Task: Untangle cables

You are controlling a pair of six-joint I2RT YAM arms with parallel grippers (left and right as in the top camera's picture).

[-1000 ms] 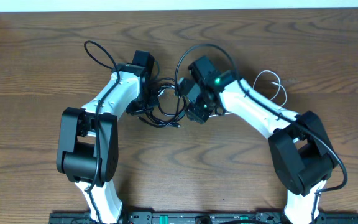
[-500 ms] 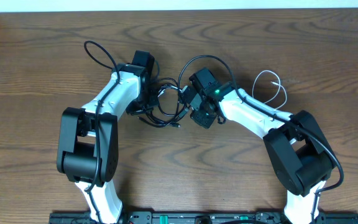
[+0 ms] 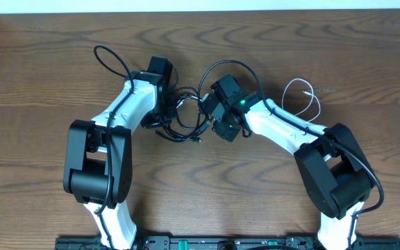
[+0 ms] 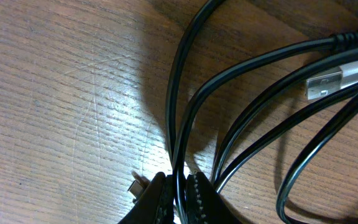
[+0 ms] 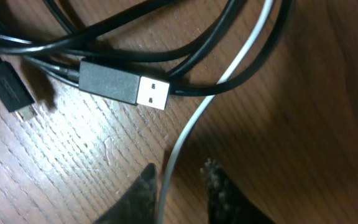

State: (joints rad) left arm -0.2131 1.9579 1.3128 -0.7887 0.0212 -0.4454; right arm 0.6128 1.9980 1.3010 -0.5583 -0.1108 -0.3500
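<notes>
Left gripper (image 4: 178,198): shut tight on one strand of the black cable (image 4: 180,93), which was pinched at the fingertips. More black loops were fanned out ahead of it.
Right gripper (image 5: 180,190): fingers (image 5: 219,190) were set at a narrow gap. The white cable (image 5: 194,121) passed between them, close against one finger, and was not seen pinched.
Black cable: heaped in loops on the table (image 3: 47,69) between the two grippers. Its plug (image 5: 123,84) lay just ahead of the right gripper, with a small plug (image 5: 6,87) off to one side.
White cable: led forward from the right fingers and was crossed by a black strand just ahead of them. Which lay on top could not be told. A loose loop was seen behind that gripper, beside its arm.
Progress: judged early. Both cables were reached, one per gripper, but none was drawn free.
Left to do: the white cable to be gripped and pulled clear of the black loops, and the black heap to be spread out.
Containers: none seen.
</notes>
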